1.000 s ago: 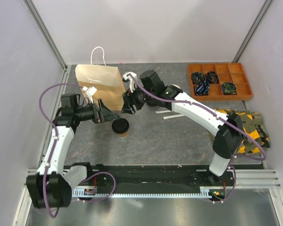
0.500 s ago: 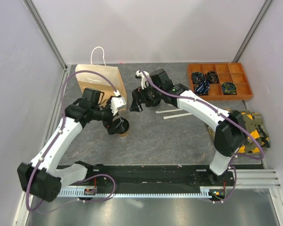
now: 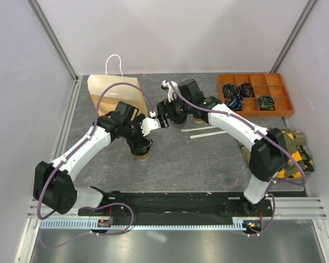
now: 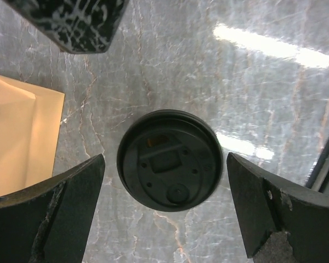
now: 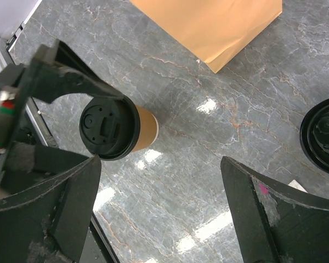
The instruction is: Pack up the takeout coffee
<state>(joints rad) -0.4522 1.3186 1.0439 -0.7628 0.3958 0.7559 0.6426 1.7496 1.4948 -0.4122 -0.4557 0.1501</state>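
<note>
Found left end effector [image 4: 164, 164] released, jaws spread wide, gripping nothing. Noted one lidded coffee cup [image 5: 116, 129] upright on the counter [image 4: 252, 82] directly below, centred between the fingers [image 4: 49, 213] and clear of both. Recorded tan paper bag [image 4: 16, 137] lying just beyond one finger. Found right end effector [image 5: 159, 181] likewise released and empty, held over the counter. Noted same cup ahead of one finger, a second black lid [image 5: 323, 134] beside the other finger, bag farther ahead.
</note>
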